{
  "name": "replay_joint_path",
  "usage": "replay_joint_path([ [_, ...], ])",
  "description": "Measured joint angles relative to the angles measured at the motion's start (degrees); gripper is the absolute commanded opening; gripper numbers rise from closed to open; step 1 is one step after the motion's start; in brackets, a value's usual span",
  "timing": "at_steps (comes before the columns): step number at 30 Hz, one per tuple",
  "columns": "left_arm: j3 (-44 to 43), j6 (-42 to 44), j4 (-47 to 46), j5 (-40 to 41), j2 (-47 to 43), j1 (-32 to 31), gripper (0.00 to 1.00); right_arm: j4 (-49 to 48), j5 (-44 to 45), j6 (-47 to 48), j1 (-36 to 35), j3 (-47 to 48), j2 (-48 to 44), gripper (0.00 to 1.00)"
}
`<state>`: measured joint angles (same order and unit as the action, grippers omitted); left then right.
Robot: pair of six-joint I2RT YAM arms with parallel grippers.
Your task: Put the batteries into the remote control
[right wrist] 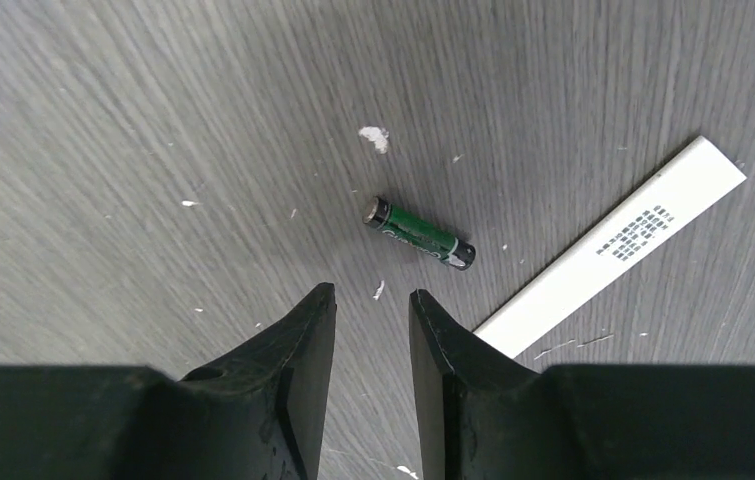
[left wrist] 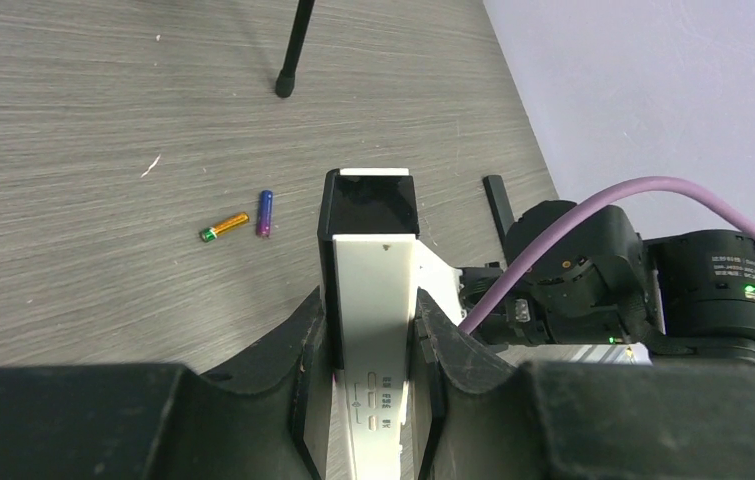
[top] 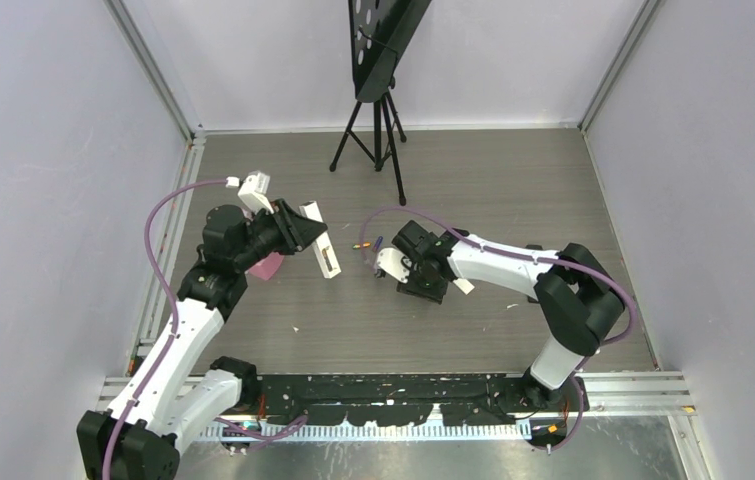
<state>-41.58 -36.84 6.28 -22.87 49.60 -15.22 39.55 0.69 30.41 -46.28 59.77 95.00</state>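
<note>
My left gripper (left wrist: 373, 300) is shut on the white remote control (left wrist: 378, 255), which it holds off the table; the remote's dark far end (left wrist: 368, 205) points away from the wrist. From above, the remote (top: 325, 250) hangs left of centre. An orange-yellow battery (left wrist: 224, 227) and a purple battery (left wrist: 265, 213) lie side by side on the table beyond it. A dark green battery (right wrist: 420, 232) lies on the wood just ahead of my right gripper (right wrist: 373, 300), which is open, low over the table and holds nothing.
A flat white strip with printed text (right wrist: 613, 245) lies right of the dark battery. A black tripod (top: 378, 130) stands at the back centre. Something pink (top: 271, 265) lies under the left arm. Pale walls close in the table.
</note>
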Motion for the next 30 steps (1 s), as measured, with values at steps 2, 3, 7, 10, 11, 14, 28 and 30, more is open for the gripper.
replay_joint_path([
  [2,0.0,0.0,0.1,0.0,0.0,0.2,0.0,-0.9,0.8,0.8,0.0,-0.3,0.7,0.38],
  [3,0.0,0.0,0.1,0.0,0.0,0.3,0.0,-1.7,1.2,1.2,0.0,-0.6,0.7,0.38],
  [7,0.0,0.0,0.2,0.0,0.0,0.5,0.0,-4.8,2.3,2.3,0.0,-1.4,0.7,0.38],
  [10,0.0,0.0,0.5,0.0,0.0,0.7,0.0,-6.9,2.7,2.8,0.0,-1.8,0.7,0.38],
  [11,0.0,0.0,0.7,0.0,0.0,0.8,0.0,-7.5,2.9,3.0,0.0,-1.9,0.7,0.38],
  [14,0.0,0.0,0.9,-0.1,0.0,1.1,0.0,-9.0,3.2,3.4,0.0,-1.9,0.9,0.38],
  [28,-0.2,0.0,0.9,-0.7,0.7,1.5,0.0,-11.8,4.0,4.8,0.7,-1.3,3.7,0.08],
  [30,-0.2,0.0,1.0,-0.8,0.7,1.5,0.0,-10.7,3.0,4.5,1.4,-0.2,4.4,0.03],
])
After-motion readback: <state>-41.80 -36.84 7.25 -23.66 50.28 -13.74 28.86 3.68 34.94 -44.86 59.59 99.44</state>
